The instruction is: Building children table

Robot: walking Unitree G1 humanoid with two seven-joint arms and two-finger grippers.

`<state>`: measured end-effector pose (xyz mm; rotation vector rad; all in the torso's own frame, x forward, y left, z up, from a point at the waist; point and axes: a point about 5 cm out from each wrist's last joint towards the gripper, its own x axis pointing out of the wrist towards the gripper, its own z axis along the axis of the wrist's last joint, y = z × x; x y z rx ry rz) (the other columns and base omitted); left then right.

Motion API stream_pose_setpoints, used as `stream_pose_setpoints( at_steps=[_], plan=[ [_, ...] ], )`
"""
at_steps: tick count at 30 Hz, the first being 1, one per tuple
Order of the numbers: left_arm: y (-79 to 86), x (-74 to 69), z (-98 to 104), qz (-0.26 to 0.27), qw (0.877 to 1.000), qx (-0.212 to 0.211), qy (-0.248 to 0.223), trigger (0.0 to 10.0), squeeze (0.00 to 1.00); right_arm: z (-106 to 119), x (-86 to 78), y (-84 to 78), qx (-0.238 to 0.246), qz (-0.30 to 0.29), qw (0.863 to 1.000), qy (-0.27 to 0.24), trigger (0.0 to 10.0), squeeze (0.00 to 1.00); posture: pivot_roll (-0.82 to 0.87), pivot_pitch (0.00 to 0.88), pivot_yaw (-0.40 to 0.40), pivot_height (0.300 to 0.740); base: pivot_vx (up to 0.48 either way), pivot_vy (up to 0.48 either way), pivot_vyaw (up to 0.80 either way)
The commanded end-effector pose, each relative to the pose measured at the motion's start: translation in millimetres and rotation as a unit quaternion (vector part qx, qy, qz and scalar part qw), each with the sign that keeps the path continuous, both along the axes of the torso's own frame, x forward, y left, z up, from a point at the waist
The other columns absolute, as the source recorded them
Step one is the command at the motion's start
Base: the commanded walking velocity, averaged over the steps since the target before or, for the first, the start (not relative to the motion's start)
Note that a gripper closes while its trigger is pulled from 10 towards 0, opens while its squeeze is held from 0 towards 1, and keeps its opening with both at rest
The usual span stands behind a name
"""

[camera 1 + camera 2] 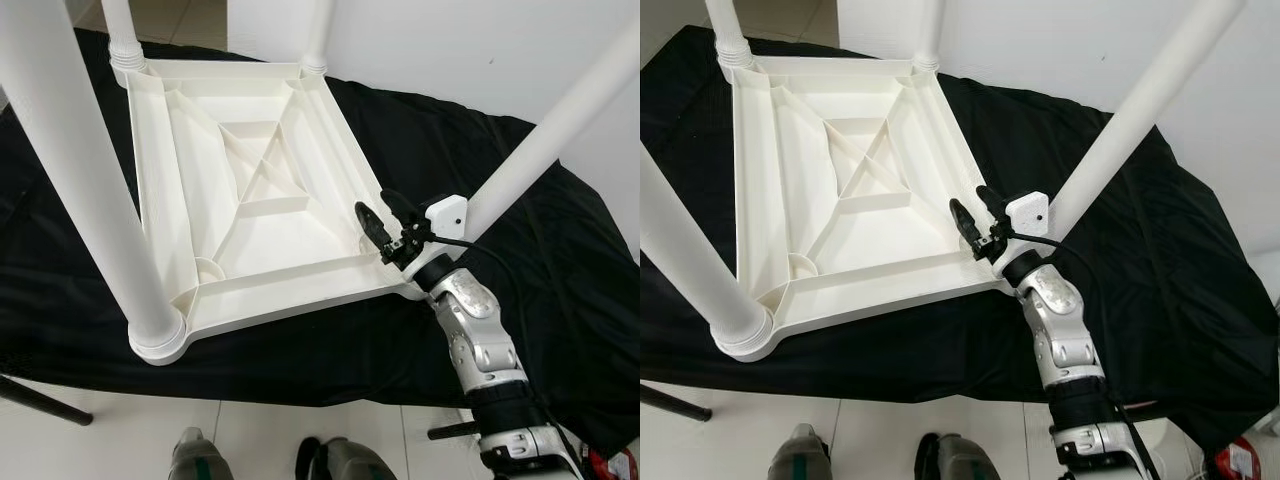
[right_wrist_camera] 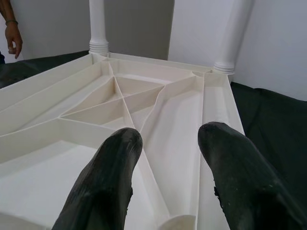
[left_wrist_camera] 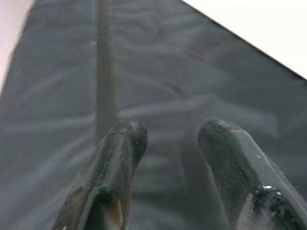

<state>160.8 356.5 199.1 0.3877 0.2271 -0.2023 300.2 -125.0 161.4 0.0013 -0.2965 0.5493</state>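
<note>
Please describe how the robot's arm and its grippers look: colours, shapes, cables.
The right arm is silver metal in rounded segments with black joint bands. Its right gripper has two long black fingers, a white block beside them and a thin black cable. The left gripper has two glossy, rounded black fingers.

Your right arm [image 1: 478,345] is a chain of rounded, brushed-silver metal segments joined by black collars, with small dark screw holes dotting the casings. A thin black cable [image 1: 470,241] loops from the wrist along the forearm. At the wrist sits a white, rounded-corner plastic camera block [image 1: 446,214]. Your right gripper [image 1: 385,212] ends in two long, matte-black fingers [image 2: 103,187] with blunt, rounded, slightly scuffed tips. Your left gripper [image 3: 168,143] has the same two black fingers [image 3: 117,167], glossy in places, one showing a brownish worn patch. Two grey-green rounded feet [image 1: 195,458] with dark edging sit below you.
</note>
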Motion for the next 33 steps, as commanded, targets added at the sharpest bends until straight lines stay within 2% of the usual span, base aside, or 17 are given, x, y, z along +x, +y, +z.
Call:
stream_pose_setpoints(
  at_steps=[1, 2, 3, 6, 8, 11, 13, 15, 16, 19, 20, 23, 24, 26, 31, 33],
  plan=[
    [-3.3, 12.8, -6.8, 0.019, 1.000, 0.008, -0.015, 10.0, 0.00, -2.8, -6.9, 0.9, -0.005, 0.007, 1.000, 0.003, 10.0, 0.00, 0.22, 0.107, -0.150, 0.740, 0.000, 0.000, 0.00],
    [-6.9, 23.4, -6.7, 0.025, 0.999, -0.001, -0.036, 10.0, 0.00, -4.3, -11.0, 2.6, -0.004, 0.011, 1.000, 0.005, 10.0, 0.00, 0.22, 0.106, -0.149, 0.740, 0.000, 0.000, 0.00],
    [-6.9, 23.4, -6.7, 0.025, 0.999, -0.001, -0.036, 10.0, 0.00, -4.3, -11.0, 2.6, -0.004, 0.011, 1.000, 0.005, 10.0, 0.00, 0.22, 0.106, -0.149, 0.740, 0.000, 0.000, 0.00],
    [-21.9, 44.3, -8.9, 0.020, 0.996, -0.049, -0.077, 10.0, 0.00, -12.2, -23.0, 2.1, -0.004, 0.006, 1.000, 0.017, 10.0, 0.00, 0.19, 0.100, -0.147, 0.740, 0.000, 0.000, 0.00],
    [-24.9, 48.2, -9.6, 0.021, 0.995, -0.053, -0.081, 10.0, 0.00, -14.4, -25.5, 0.6, -0.003, -0.001, 1.000, 0.021, 10.0, 0.00, 0.19, 0.100, -0.147, 0.740, 0.000, 0.000, 0.00],
    [-34.0, 62.8, -10.0, 0.019, 0.992, -0.060, -0.108, 10.0, 0.00, -23.3, -35.8, -6.1, -0.011, -0.019, 0.999, 0.036, 10.0, 0.00, 0.17, 0.096, -0.144, 0.740, 0.000, 0.000, 0.00],
    [-34.0, 62.8, -10.0, 0.019, 0.992, -0.060, -0.108, 10.0, 0.00, -23.3, -35.8, -6.1, -0.011, -0.019, 0.999, 0.036, 10.0, 0.00, 0.17, 0.096, -0.144, 0.740, 0.000, 0.000, 0.00],
    [-40.8, 73.0, -7.2, 0.016, 0.989, -0.069, -0.129, 10.0, 0.00, -29.9, -45.2, -12.6, -0.017, -0.035, 0.998, 0.048, 10.0, 0.00, 0.16, 0.092, -0.140, 0.740, 0.000, 0.000, 0.00],
    [-40.8, 73.0, -7.2, 0.016, 0.989, -0.069, -0.129, 10.0, 0.00, -29.9, -45.2, -12.6, -0.017, -0.035, 0.998, 0.048, 10.0, 0.00, 0.16, 0.092, -0.140, 0.740, 0.000, 0.000, 0.00],
    [-65.5, 86.4, -2.5, -0.023, 0.984, -0.092, -0.151, 10.0, 0.00, -41.7, -62.2, -22.3, -0.028, -0.064, 0.995, 0.072, 10.0, 0.00, 0.15, 0.088, -0.138, 0.740, 0.000, 0.000, 0.00],
    [-65.5, 86.4, -2.5, -0.023, 0.984, -0.092, -0.151, 10.0, 0.00, -41.7, -62.2, -22.3, -0.028, -0.064, 0.995, 0.072, 10.0, 0.00, 0.15, 0.088, -0.138, 0.740, 0.000, 0.000, 0.00],
    [-97.0, 93.9, -2.7, -0.083, 0.978, -0.124, -0.150, 10.0, 0.00, -48.2, -76.7, -34.4, -0.015, -0.108, 0.989, 0.101, 10.0, 0.00, 0.14, 0.088, -0.137, 0.740, 0.000, 0.000, 0.00],
    [-97.0, 93.9, -2.7, -0.083, 0.978, -0.124, -0.150, 10.0, 0.00, -48.2, -76.7, -34.4, -0.015, -0.108, 0.989, 0.101, 10.0, 0.00, 0.14, 0.088, -0.137, 0.740, 0.000, 0.000, 0.00],
    [-113.1, 96.2, -4.7, -0.116, 0.973, -0.142, -0.139, 10.0, 0.00, -51.6, -83.0, -41.8, -0.014, -0.135, 0.984, 0.114, 10.0, 0.00, 0.13, 0.088, -0.134, 0.740, 0.000, 0.000, 0.00],
    [-129.2, 98.6, -4.4, -0.150, 0.968, -0.149, -0.134, 10.0, 0.00, -56.4, -87.8, -48.1, -0.007, -0.158, 0.979, 0.129, 10.0, 0.00, 0.12, 0.093, -0.127, 0.740, 0.000, 0.000, 0.00],
    [-145.7, 100.6, -2.2, -0.190, 0.961, -0.152, -0.135, 10.0, 0.00, -63.0, -89.4, -55.5, -0.002, -0.192, 0.970, 0.147, 10.0, 0.00, 0.11, 0.100, -0.119, 0.740, 0.000, 0.000, 0.00]
  ],
)
